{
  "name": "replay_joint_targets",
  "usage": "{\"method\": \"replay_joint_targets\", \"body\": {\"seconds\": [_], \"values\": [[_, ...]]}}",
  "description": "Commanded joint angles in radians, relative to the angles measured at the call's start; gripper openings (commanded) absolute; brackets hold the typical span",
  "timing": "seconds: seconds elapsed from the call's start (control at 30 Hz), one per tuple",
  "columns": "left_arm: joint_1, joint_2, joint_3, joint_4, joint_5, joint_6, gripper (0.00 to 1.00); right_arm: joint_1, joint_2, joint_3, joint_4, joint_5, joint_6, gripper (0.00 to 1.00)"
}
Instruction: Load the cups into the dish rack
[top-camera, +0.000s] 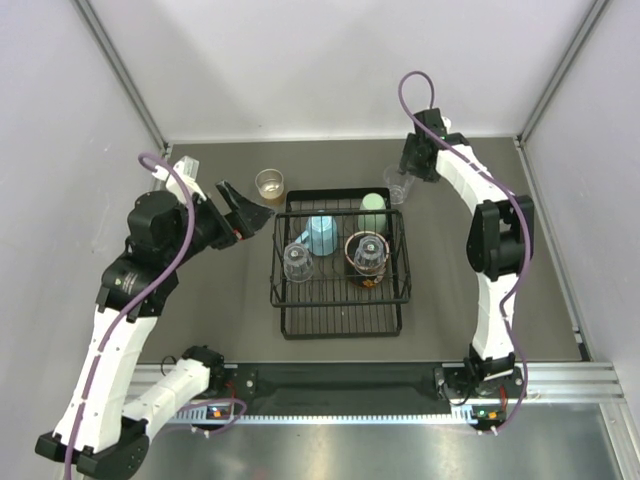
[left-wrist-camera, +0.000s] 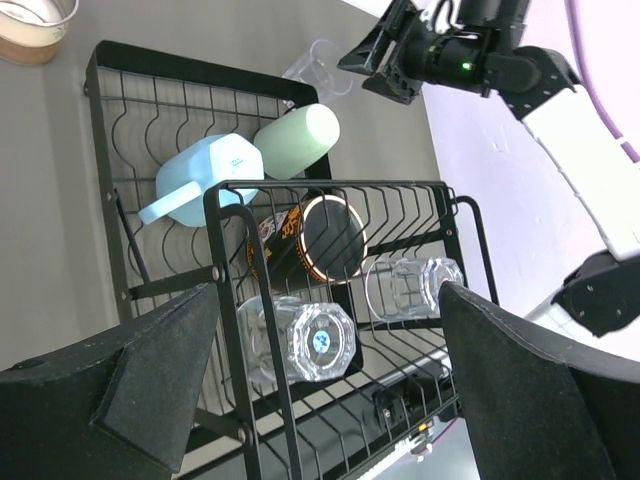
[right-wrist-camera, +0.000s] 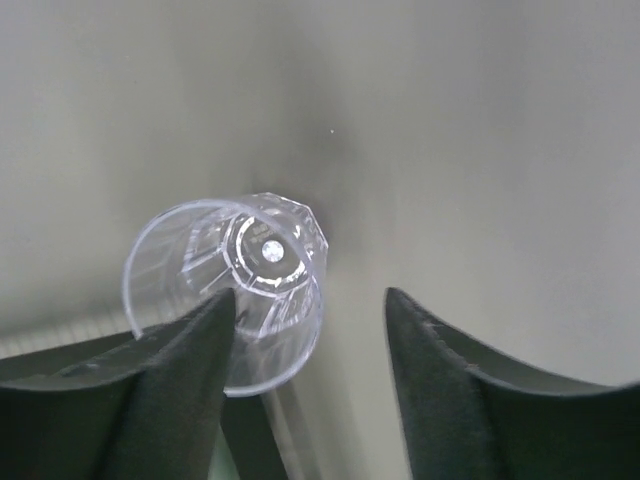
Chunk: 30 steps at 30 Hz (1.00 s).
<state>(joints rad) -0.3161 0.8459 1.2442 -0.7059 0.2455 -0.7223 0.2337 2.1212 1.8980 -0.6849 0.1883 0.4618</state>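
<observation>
The black wire dish rack (top-camera: 340, 325) stands mid-table. In it lie a light blue mug (top-camera: 322, 235), a pale green tumbler (top-camera: 372, 212), a clear glass (top-camera: 297, 262) and a red-lined dark cup (top-camera: 367, 255) with another clear glass (left-wrist-camera: 410, 290) beside it. A tan-brown cup (top-camera: 269, 185) stands on the table behind the rack's far left corner. My left gripper (top-camera: 245, 205) is open and empty beside that cup. My right gripper (top-camera: 408, 172) is open just over a clear glass (top-camera: 398, 187) outside the rack's far right corner. In the right wrist view its left finger (right-wrist-camera: 190, 340) overlaps this glass (right-wrist-camera: 250, 260).
White walls close in the dark table on three sides. In the left wrist view the rack (left-wrist-camera: 180, 75), the mug (left-wrist-camera: 205, 175), the tumbler (left-wrist-camera: 297, 140), the dark cup (left-wrist-camera: 325, 240) and a clear glass (left-wrist-camera: 300, 340) lie ahead of the left gripper (left-wrist-camera: 330, 300).
</observation>
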Motion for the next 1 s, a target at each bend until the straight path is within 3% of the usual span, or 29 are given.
{"method": "replay_joint_targets", "body": {"seconds": [0.0, 0.03, 0.2, 0.3, 0.43, 0.6, 0.87, 0.97], "values": [[-0.001, -0.022, 0.061, -0.04, -0.006, 0.041, 0.96, -0.014, 0.02, -0.007, 0.054, -0.019, 0.026, 0.58], [-0.001, -0.022, 0.07, -0.047, -0.011, 0.041, 0.95, -0.019, 0.032, -0.005, 0.056, -0.039, 0.029, 0.5], [-0.001, -0.024, 0.093, -0.052, 0.003, 0.041, 0.95, -0.022, 0.055, -0.005, 0.059, -0.059, 0.049, 0.45], [-0.001, -0.039, 0.093, -0.017, 0.018, 0.034, 0.95, -0.028, 0.065, -0.005, 0.062, -0.07, 0.052, 0.36], [-0.001, -0.053, 0.1, 0.032, 0.038, 0.011, 0.96, -0.049, 0.054, 0.003, 0.058, -0.108, 0.067, 0.17], [-0.001, -0.001, 0.142, 0.032, 0.11, 0.012, 0.96, -0.063, -0.001, 0.012, 0.058, -0.141, 0.06, 0.01], [-0.001, 0.056, 0.158, 0.238, 0.276, -0.072, 0.98, -0.083, -0.321, -0.049, 0.051, -0.251, 0.046, 0.0], [-0.001, 0.084, 0.133, 0.328, 0.354, -0.168, 0.98, -0.08, -0.481, -0.121, 0.135, -0.398, 0.077, 0.0]]}}
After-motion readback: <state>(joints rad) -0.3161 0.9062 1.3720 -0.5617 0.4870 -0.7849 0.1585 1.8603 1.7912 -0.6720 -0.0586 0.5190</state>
